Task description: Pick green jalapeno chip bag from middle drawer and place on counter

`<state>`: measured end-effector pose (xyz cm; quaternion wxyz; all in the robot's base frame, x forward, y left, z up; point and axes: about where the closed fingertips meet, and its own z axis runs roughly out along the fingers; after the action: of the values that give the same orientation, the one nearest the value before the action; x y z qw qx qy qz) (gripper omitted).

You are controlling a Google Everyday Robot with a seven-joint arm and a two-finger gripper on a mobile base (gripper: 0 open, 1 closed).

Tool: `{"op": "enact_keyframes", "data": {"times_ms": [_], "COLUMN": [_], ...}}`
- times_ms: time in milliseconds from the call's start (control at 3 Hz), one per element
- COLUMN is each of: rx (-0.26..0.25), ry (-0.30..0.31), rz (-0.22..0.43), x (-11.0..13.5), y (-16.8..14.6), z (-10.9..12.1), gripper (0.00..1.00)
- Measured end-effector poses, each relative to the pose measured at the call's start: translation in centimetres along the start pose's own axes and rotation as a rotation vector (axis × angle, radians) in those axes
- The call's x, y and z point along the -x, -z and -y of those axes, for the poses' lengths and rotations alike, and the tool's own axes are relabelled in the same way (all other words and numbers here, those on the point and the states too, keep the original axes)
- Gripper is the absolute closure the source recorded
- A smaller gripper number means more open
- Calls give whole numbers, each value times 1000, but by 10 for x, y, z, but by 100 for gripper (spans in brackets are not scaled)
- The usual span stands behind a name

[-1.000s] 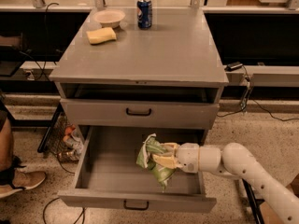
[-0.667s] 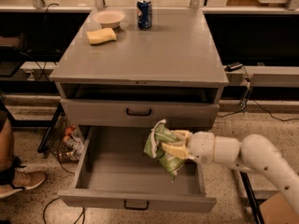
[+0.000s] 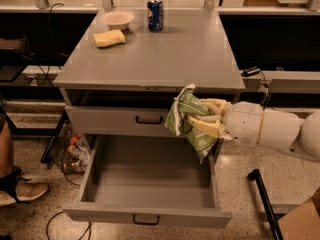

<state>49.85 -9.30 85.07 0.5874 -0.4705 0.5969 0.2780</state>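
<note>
My gripper [image 3: 204, 118] is shut on the green jalapeno chip bag [image 3: 186, 122], a crumpled green foil bag with a white patch. It holds the bag in the air in front of the cabinet, above the right side of the open middle drawer [image 3: 150, 181] and just below the front edge of the counter [image 3: 165, 54]. The drawer is pulled out with nothing in it, its black handle at the front. My white arm reaches in from the right.
Toward the counter's back stand a yellow sponge [image 3: 109, 38], a white bowl [image 3: 117, 19] and a blue soda can [image 3: 155, 14]. The upper drawer [image 3: 120, 119] is shut. A person's foot [image 3: 17, 191] is at the left; a black bar [image 3: 265, 204] on the floor at right.
My gripper has lifted the chip bag out of the drawer, from inside it up to just under the counter's front edge.
</note>
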Motion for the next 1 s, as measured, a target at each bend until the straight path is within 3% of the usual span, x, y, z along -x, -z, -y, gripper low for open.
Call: {"op": "enact_keyframes", "data": {"times_ms": [667, 1000], "rx": [15, 7], "ry": [20, 84], "rz": [18, 57], "x": [13, 51], "y": [-13, -34], "z": [10, 41], "gripper": [100, 100]}}
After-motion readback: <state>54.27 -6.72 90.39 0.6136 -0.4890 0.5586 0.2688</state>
